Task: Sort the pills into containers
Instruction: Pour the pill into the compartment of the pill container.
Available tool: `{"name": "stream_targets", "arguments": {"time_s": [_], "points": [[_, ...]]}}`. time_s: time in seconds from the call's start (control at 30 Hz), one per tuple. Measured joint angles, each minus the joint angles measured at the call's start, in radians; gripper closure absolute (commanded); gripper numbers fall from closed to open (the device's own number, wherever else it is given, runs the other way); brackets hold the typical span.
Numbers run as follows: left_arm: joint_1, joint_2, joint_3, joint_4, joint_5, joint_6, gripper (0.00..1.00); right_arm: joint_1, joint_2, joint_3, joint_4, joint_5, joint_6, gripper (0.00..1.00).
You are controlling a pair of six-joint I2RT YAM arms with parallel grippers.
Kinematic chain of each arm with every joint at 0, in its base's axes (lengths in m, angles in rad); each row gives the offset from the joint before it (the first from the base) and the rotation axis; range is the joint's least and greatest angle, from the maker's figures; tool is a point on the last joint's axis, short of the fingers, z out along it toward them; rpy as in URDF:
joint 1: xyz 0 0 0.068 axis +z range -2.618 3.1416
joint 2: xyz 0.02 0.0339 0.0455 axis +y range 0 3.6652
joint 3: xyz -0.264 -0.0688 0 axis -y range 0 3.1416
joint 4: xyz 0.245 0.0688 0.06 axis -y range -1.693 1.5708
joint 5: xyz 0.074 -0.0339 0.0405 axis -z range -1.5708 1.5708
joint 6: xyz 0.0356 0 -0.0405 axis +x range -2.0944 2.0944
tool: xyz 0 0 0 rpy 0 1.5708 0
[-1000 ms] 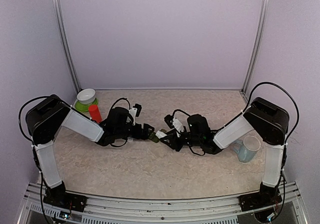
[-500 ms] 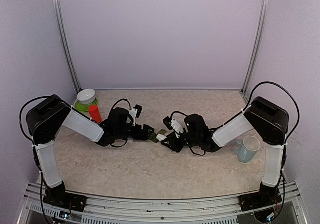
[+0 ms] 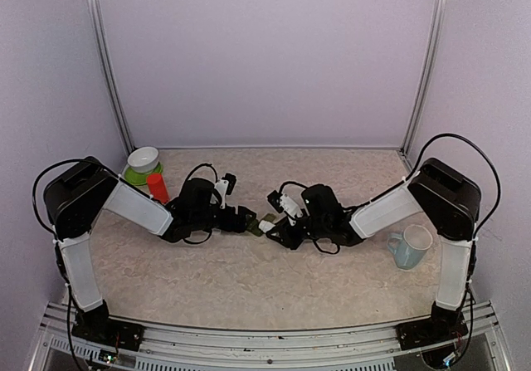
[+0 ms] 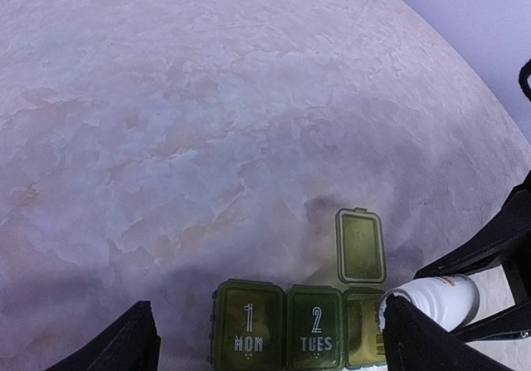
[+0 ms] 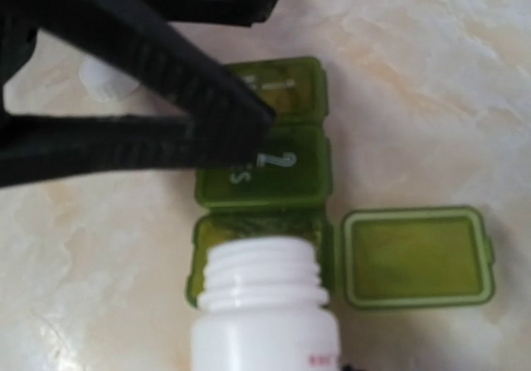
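While the bottle (image 5: 264,305) is pinched by the right fingers (image 4: 485,242) over the one opened compartment (image 5: 249,226) of the containers (image 4: 286,338), left fingers (image 4: 116,346) are spread; sorting is judged barely begun.

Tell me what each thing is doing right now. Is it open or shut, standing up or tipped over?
Monday box: lid shut.
Tuesday box: lid shut.
third box: lid flipped open.
white bottle: cap off, tipped, mouth over the third box.
left gripper: open, holding nothing.
right gripper: shut on the white bottle.
blue mug: upright.
white bowl: upright.
red cylinder: standing up.
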Motion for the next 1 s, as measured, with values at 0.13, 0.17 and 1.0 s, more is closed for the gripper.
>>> {"name": "stream_targets", "arguments": {"time_s": [0.13, 0.17, 1.0], "points": [[0.0, 0.0, 0.0, 0.0, 0.001, 0.0, 0.1, 0.002, 0.0, 0.017, -0.032, 0.003, -0.006, 0.93], [0.0, 0.0, 0.0, 0.0, 0.002, 0.0, 0.1, 0.003, -0.001, 0.02, -0.042, 0.003, -0.007, 0.93], [0.005, 0.01, 0.001, 0.0, 0.016, -0.003, 0.13, 0.02, -0.032, 0.13, -0.269, 0.056, -0.034, 0.93]]}}
